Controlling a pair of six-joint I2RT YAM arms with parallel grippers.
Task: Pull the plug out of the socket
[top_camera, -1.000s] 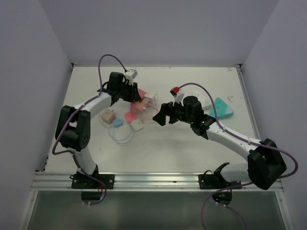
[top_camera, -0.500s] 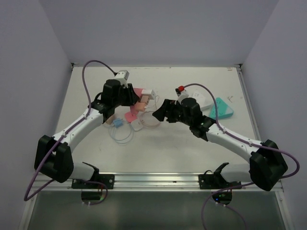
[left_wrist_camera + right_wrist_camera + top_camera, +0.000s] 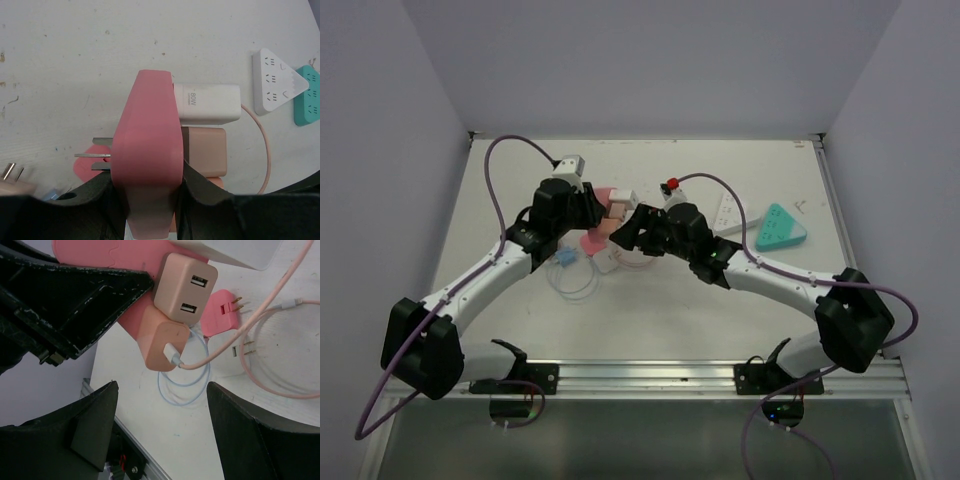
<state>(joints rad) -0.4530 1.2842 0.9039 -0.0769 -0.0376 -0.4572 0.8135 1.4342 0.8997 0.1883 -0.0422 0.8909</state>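
left gripper (image 3: 150, 186): my jaws are nearly closed, clamping the pink socket strip (image 3: 150, 125). right gripper (image 3: 161, 387): my jaws stand wide, holding nothing; the peach plug (image 3: 162, 342), seated in that strip beside a white charger (image 3: 207, 102), lies just ahead of them.

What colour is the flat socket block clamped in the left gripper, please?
Pink; the flat plastic socket block shows best in the left wrist view.

The right wrist view's top edge cuts off the pink socket (image 3: 100, 252) and white charger (image 3: 225, 250).
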